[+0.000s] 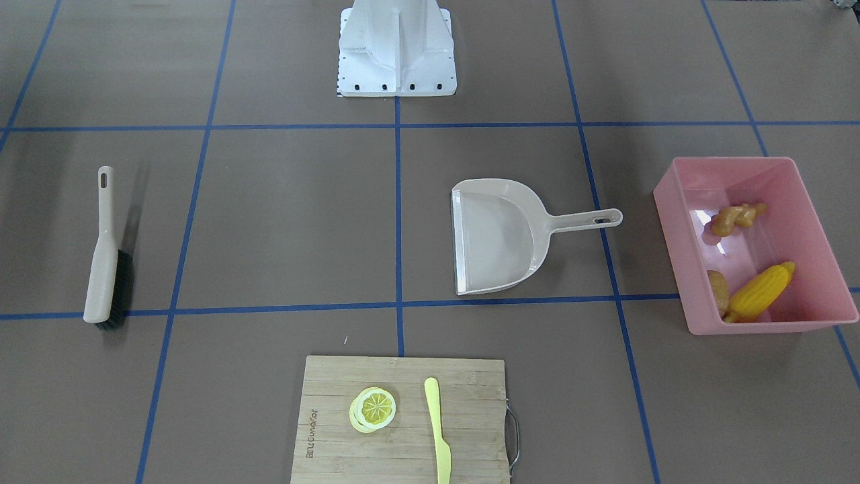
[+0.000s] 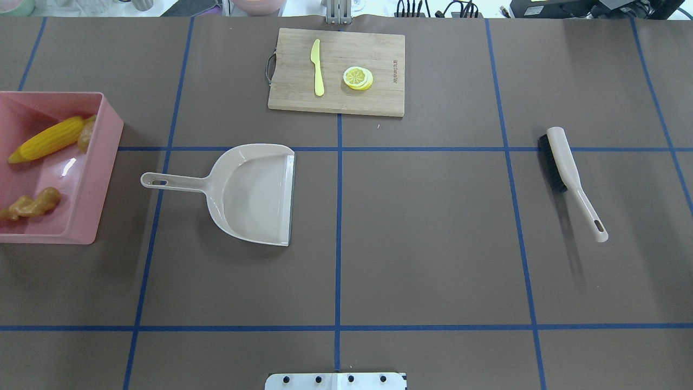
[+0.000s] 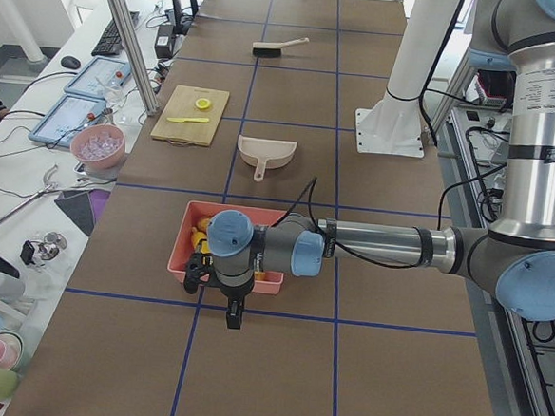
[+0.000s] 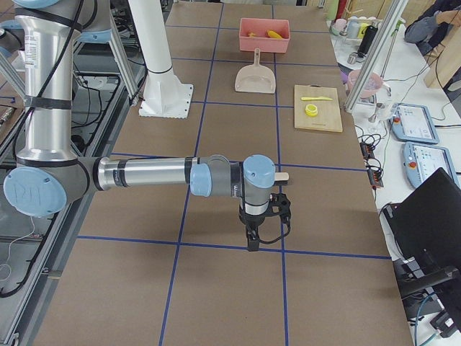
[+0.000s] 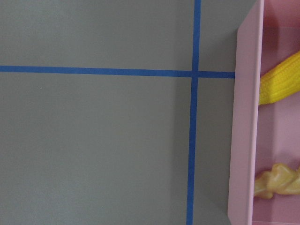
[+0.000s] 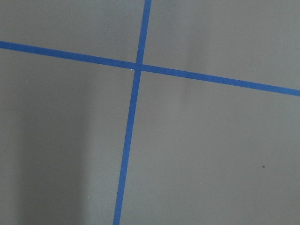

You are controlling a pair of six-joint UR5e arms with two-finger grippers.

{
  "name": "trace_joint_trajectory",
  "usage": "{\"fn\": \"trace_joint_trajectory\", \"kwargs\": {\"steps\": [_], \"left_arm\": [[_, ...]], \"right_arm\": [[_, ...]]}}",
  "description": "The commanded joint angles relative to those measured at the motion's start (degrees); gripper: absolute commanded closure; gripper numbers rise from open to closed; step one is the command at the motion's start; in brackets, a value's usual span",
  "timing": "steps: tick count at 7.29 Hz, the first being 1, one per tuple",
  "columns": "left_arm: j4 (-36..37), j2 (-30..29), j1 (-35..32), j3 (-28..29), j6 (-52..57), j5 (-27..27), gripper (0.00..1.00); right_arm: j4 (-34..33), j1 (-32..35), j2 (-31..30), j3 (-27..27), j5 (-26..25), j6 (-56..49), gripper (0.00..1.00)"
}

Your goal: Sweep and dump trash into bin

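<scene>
Black left gripper [image 3: 235,316] and right gripper [image 4: 251,244] hold nothing; opening unclear.

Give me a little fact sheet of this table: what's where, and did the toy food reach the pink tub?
bin: pink tub at the table's end on the robot's left
inside it: corn cob, potato, ginger root
dustpan: empty, flat on the table
brush: lying on the robot's right side
cutting board: holds a lemon slice and a knife
left gripper: points down beside the bin; open or shut unclear
right gripper: points down near the brush; open or shut unclear
task: looks done
</scene>
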Motion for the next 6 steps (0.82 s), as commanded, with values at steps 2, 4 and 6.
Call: {"fn": "trace_joint_trajectory", "kwargs": {"steps": [2, 4, 6], "left_arm": [[-0.12, -0.20, -0.25, -0.10, -0.32, -0.19, 0.01], [-0.20, -0.20, -0.34, -0.28, -6.51, -1.33, 0.01], [-0.38, -0.02, -0.43, -0.46, -6.56, -1.42, 0.01]], "right_arm": [[0.00, 0.00, 0.00, 0.00, 0.00, 0.00, 0.00], [0.00, 0.00, 0.00, 0.00, 0.00, 0.00, 0.00], [0.00, 0.00, 0.00, 0.00, 0.00, 0.00, 0.00]]}}
